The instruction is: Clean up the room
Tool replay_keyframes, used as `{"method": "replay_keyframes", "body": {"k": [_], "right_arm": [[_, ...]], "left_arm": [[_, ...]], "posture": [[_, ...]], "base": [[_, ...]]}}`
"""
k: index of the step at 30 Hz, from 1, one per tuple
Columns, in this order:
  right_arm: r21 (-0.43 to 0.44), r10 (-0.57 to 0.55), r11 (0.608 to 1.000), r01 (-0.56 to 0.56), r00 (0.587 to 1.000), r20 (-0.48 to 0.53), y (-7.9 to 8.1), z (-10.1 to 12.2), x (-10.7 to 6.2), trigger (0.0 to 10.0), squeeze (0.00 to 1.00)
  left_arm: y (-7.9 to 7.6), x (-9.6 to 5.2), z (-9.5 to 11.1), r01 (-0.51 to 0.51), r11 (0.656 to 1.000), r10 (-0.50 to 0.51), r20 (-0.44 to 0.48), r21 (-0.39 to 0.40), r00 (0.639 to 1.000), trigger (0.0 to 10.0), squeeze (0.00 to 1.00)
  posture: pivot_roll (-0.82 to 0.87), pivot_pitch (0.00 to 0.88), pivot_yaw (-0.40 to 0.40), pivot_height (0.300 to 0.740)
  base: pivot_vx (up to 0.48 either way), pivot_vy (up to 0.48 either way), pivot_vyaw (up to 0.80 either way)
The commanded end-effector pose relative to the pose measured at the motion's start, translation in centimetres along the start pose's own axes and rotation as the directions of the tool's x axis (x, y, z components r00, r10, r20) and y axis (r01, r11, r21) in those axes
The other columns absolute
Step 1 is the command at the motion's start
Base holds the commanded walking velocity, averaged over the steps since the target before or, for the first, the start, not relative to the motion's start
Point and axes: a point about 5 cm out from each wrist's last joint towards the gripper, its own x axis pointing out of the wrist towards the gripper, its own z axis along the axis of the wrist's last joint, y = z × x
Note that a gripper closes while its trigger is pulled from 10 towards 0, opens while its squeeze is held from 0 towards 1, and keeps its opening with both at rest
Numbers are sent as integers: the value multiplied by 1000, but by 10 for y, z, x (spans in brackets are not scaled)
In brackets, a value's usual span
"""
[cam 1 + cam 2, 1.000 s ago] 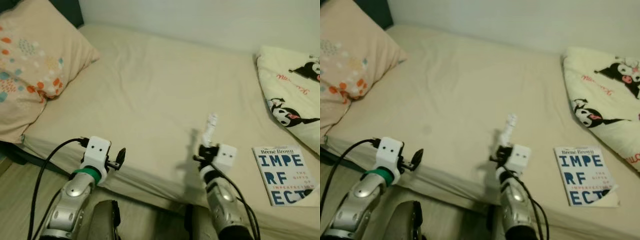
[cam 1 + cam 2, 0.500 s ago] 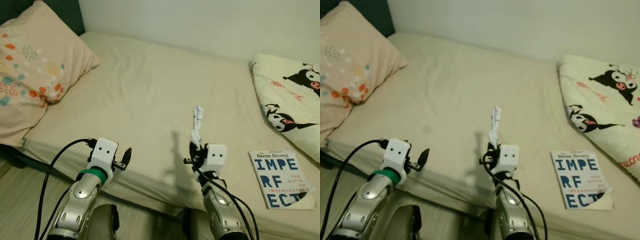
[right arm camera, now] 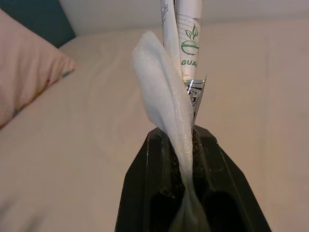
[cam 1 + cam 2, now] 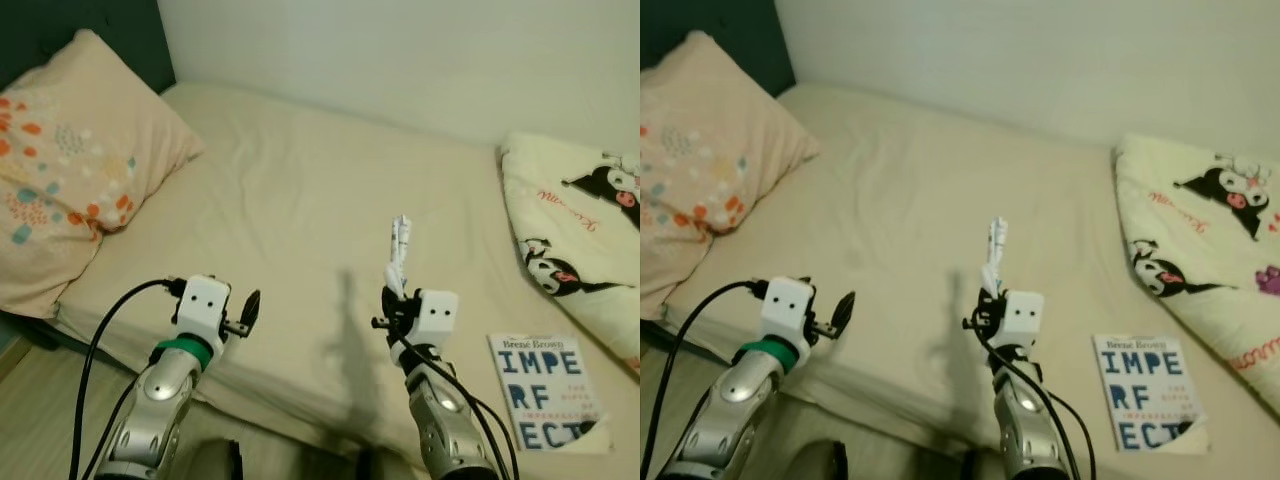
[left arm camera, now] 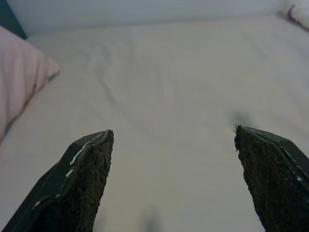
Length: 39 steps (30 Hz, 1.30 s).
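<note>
A wrapper (image 3: pixel 179 72) was squeezed by the right gripper (image 3: pixel 186 140) above the bed (image 4: pixel 290 190), near a book (image 4: pixel 545 390) and pillow (image 4: pixel 70 130); the left gripper (image 5: pixel 176 164) was spread open.

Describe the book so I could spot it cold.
Start at the bed with its beige sheet and go to its near edge on the robot's right, just below the cartoon-print blanket. The book lies flat there, right of the right gripper: a white cover with big blue block letters.
</note>
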Motion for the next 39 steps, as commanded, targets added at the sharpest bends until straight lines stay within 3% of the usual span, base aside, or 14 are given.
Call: {"method": "replay_keyframes", "body": {"k": [1,15,30,32,39], "right_arm": [[14,-4,1000,4,1000,-13,-1,-3,-2,10000,0],[36,5,999,-4,1000,-18,1,-3,-6,10000,0],[31,-75,997,76,996,-51,-5,-6,-6,10000,0],[-34,-83,996,81,995,-49,-8,-7,-7,10000,0],[-74,-75,995,70,995,-64,-7,-8,-8,10000,0]], "left_arm": [[-1,-2,-5,6,1000,-6,-11,-8,1000,10000,0],[-2,-4,-8,4,1000,-4,-23,-8,1000,10000,0],[0,-5,-9,-7,1000,7,-34,-15,999,10000,0],[0,-5,-10,-8,1000,7,-37,-15,999,10000,0],[0,-4,-10,-13,999,12,-41,-30,999,10000,0]], "posture": [[104,0,4,686],[99,0,4,739],[104,0,6,740],[104,0,6,740],[99,0,7,740]], "base": [[0,0,0],[0,0,0],[0,0,0],[0,0,0],[0,0,295]]}}
